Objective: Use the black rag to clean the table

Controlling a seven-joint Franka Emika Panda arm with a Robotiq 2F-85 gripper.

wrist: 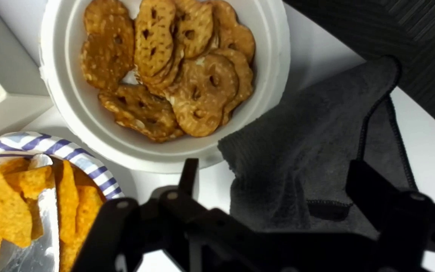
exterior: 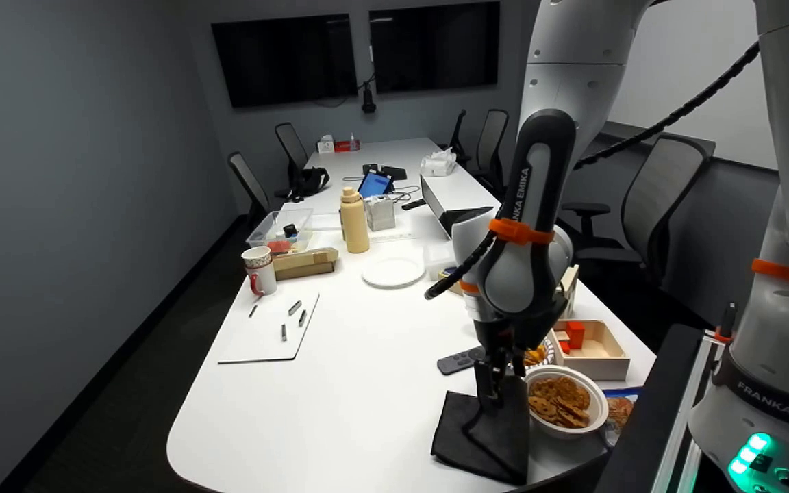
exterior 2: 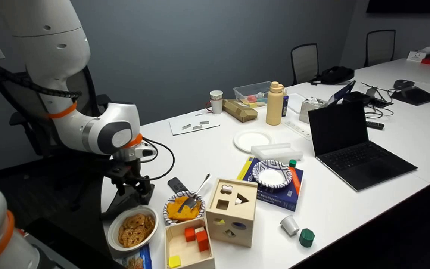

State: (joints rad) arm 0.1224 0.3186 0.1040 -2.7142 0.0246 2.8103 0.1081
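A: State of the black, two-fingered gripper [wrist: 274, 170]?
B: Spread wide, holding nothing.
A: And the black, creased cloth rag [wrist: 315, 143]?
B: Right below the hand, partly between the fingers [wrist: 368, 194], on the white, smooth table [exterior: 367, 411].
A: Handling?
B: Judged as pre-grasp. Centre over a raised crease, descend straight, pinch firmly before lifting. Avoid clipping the white, round bowl of brown pretzel crisps [wrist: 279, 53], just beside one finger, and the blue-and-white striped paper bowl of orange chips [wrist: 98, 172], beyond that same finger. Wipe away from both.
A: Hidden or cut off?
B: Can't see all of the rag under the hand in the wrist view, nor count its layers. Both bowls cropped there too. Black on black at the fingers in both exterior views. Probably hovering just above the rag; can't confirm contact.
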